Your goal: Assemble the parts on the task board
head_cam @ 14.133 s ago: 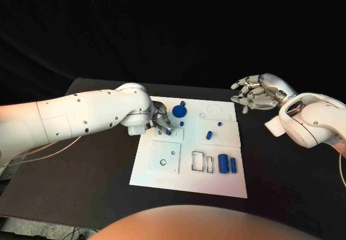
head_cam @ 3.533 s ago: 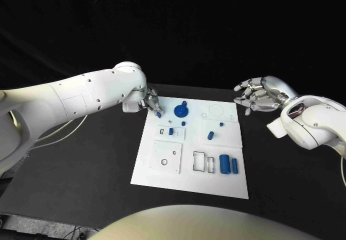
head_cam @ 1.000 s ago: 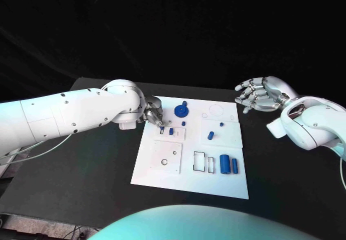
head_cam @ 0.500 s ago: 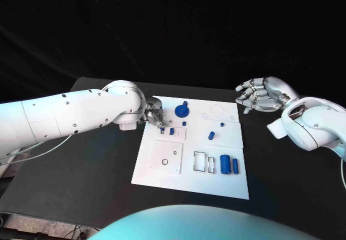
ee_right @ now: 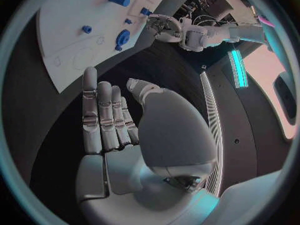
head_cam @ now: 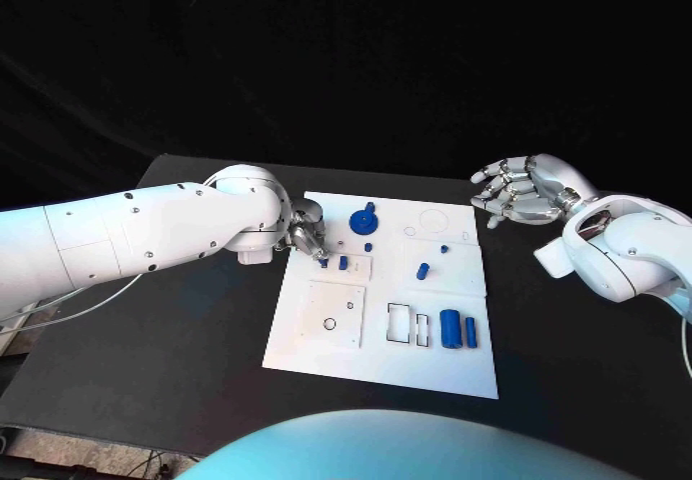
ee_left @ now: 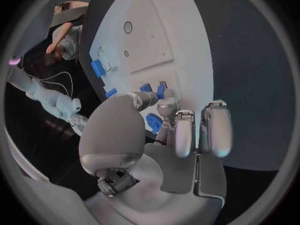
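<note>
The white task board (head_cam: 378,350) lies mid-table with blue parts on it. My left hand (head_cam: 306,234) hovers at the board's far left, thumb and a finger pinching a small blue part (ee_left: 160,90) down at the small inset panel (head_cam: 356,270). Another small blue part (head_cam: 342,263) stands in that panel just beside it. A round blue knob (head_cam: 364,218) sits right behind the fingers. My right hand (head_cam: 522,190) is raised off the board's far right corner, fingers apart and holding nothing; its palm (ee_right: 156,130) faces the board (ee_right: 81,15).
A blue peg (head_cam: 420,269) and two tiny blue studs (head_cam: 368,246) lie mid-board. Two blue cylinders (head_cam: 449,325) lie near the right edge beside outlined slots (head_cam: 397,322). A square plate with holes (head_cam: 330,313) sits front left. Black table (head_cam: 173,340) surrounds the board.
My left hand has eased its fingertips slightly lower onto the small panel over the last second. The right hand has stayed where it was.
</note>
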Controlling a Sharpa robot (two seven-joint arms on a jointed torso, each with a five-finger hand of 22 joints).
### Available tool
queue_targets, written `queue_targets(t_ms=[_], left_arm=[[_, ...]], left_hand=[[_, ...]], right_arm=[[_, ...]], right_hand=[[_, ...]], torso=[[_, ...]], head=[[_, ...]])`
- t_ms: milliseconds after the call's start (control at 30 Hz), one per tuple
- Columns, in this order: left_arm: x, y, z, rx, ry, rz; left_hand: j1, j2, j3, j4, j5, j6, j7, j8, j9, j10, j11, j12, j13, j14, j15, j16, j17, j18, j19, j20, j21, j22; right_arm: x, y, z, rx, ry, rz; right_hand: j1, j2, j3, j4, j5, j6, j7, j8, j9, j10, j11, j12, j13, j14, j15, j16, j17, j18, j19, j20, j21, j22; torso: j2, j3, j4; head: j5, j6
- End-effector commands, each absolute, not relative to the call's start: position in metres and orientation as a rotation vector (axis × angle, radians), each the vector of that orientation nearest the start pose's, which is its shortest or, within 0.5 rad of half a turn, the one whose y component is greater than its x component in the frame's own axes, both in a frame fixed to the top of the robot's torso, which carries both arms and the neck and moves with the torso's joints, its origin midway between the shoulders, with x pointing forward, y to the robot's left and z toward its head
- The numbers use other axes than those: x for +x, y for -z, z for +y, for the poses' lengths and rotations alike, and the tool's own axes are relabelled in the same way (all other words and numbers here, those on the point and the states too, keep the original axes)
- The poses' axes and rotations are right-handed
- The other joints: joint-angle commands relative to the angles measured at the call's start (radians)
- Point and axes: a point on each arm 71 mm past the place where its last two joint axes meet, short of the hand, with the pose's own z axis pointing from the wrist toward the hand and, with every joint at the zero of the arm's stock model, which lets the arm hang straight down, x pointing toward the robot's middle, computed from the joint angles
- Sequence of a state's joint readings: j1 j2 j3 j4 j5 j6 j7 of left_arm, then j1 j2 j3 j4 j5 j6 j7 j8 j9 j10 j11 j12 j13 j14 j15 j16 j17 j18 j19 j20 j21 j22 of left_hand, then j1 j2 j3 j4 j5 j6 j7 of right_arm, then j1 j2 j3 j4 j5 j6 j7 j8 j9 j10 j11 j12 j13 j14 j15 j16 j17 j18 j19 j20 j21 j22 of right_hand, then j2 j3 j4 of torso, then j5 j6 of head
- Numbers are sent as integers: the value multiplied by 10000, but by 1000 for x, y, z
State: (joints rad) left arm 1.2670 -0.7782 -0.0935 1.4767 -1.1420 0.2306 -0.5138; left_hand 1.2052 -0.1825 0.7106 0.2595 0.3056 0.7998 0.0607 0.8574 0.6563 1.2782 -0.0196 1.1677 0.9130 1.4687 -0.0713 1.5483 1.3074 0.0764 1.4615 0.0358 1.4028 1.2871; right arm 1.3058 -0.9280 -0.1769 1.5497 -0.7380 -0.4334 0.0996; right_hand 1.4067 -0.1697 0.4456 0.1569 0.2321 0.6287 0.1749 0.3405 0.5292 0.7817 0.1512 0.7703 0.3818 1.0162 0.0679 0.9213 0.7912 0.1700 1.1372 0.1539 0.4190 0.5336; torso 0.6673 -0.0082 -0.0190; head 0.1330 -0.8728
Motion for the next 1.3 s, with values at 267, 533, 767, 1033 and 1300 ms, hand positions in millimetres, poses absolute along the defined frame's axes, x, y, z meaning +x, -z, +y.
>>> queue_targets(t_ms=[267,533,767,1033,1300], left_arm=[[482,223,199,77,3211,23654],[479,225,198,122,3225,23716],[478,226,199,110,3189,23755],[478,226,199,43,3230,23749],[479,227,199,-270,3243,23809]], left_hand=[[-25,20,1578,-1474,47,31,-45,94,31,79,-1,57,33,934,-65,40,2343,-171,26,-46,67,23],[-54,10,1617,-1478,47,38,-48,113,40,86,-4,61,34,933,-67,38,2340,-171,27,-48,69,27],[-78,2,1649,-1482,47,42,-51,130,48,92,-6,66,39,933,-69,39,2341,-173,29,-50,73,33],[-95,-3,1666,-1481,46,44,-52,139,52,88,-7,57,22,934,-70,40,2343,-173,30,-51,74,36],[-918,-135,1708,-1188,-22,24,-120,272,100,117,-43,49,-13,927,-96,27,2322,-172,23,-66,64,36]], right_arm=[[482,179,-242,4434,-9806,16693],[482,179,-242,4437,-9805,16709],[482,179,-242,4441,-9803,16713],[482,179,-242,4438,-9810,16722],[482,180,-241,4443,-9807,16727]], right_hand=[[-87,37,-32,-42,31,0,572,65,-13,87,-19,-65,-35,57,-7,-41,-21,88,33,25,-34,-20],[-115,35,-45,-30,36,-2,572,70,-16,90,-18,-70,-56,61,-4,-44,-27,88,35,28,-42,-26],[-115,35,-45,-30,36,-2,572,70,-16,90,-18,-70,-56,61,-4,-44,-27,88,35,28,-42,-26],[-115,35,-45,-30,36,-2,572,70,-16,90,-18,-70,-56,61,-4,-44,-27,88,35,28,-42,-26],[-115,35,-45,-30,36,-2,572,70,-16,90,-18,-70,-56,61,-4,-44,-27,88,35,28,-42,-26]], torso=[[-12,3,2],[1,0,-9],[10,-2,-6],[5,-1,-12],[7,3,-7]], head=[[26,2],[41,2],[37,2],[36,2],[23,2]])
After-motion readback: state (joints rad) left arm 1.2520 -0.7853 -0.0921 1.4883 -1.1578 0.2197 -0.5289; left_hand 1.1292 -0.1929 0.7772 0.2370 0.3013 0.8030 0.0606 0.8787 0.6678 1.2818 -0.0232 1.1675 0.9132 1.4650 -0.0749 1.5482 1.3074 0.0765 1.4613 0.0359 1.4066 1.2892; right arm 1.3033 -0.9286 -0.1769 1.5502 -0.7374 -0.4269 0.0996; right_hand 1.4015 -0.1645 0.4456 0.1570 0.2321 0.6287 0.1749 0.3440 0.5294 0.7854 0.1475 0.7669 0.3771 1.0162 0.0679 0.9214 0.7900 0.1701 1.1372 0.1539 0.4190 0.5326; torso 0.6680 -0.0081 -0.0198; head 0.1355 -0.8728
